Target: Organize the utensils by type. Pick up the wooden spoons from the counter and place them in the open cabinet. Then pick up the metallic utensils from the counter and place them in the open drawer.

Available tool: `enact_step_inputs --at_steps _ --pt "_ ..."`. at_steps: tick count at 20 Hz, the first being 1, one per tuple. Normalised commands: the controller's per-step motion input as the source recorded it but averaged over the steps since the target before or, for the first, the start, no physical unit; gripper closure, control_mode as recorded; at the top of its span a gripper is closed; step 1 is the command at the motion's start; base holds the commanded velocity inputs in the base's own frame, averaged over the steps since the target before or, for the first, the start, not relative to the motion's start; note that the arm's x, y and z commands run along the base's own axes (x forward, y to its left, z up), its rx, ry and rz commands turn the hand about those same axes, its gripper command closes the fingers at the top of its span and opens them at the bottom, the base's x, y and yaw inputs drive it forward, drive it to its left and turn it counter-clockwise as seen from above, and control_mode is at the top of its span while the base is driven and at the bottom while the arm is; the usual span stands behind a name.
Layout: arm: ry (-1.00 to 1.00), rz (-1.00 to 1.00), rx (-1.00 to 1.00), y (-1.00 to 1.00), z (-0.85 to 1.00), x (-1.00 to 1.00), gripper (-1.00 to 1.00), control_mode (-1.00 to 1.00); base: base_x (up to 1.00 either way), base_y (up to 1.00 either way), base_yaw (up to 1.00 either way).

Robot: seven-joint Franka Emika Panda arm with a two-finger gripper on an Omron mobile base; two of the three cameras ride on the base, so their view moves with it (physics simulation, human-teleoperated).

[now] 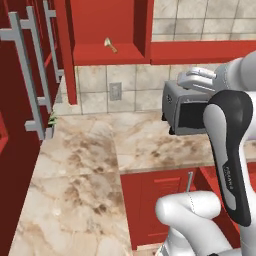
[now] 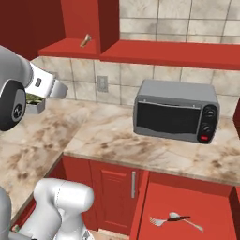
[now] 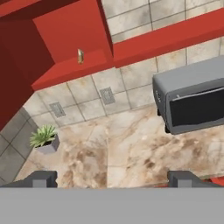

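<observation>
Wooden spoons first: your gripper [image 3: 112, 178] hangs empty with its jaws wide apart above the bare counter [image 3: 127, 153], and one wooden spoon [image 1: 110, 45] lies on the open cabinet [image 1: 107, 54] shelf above. The fork [image 2: 165, 219] and silver spoon [image 2: 185, 220] already rest in the open drawer [image 2: 187, 197]. You look nearly finished.

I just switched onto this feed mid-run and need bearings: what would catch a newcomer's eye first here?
The grey toaster oven stands out first, sitting on the marbled counter against the tiled wall. Next is the open drawer at lower right in the right base view, with a fork and a silver spoon lying inside. A wooden spoon rests in the open cabinet above, and the gripper is open with nothing in it.
</observation>
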Motion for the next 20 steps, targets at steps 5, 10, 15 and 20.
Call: enact_step_inputs --at_steps 5,10,15,20 --pt "0.00 0.00 0.00 0.00 0.00 0.00 -1.00 1.00 -0.67 0.00 0.00" --pt "0.00 0.00 0.00 0.00 0.00 0.00 -1.00 1.00 -0.44 -0.11 0.00" --pt "0.00 0.00 0.00 0.00 0.00 0.00 -1.00 1.00 -0.22 -0.46 0.01" --pt "0.00 0.00 0.00 0.00 0.00 0.00 -1.00 1.00 -0.33 -0.61 0.06"
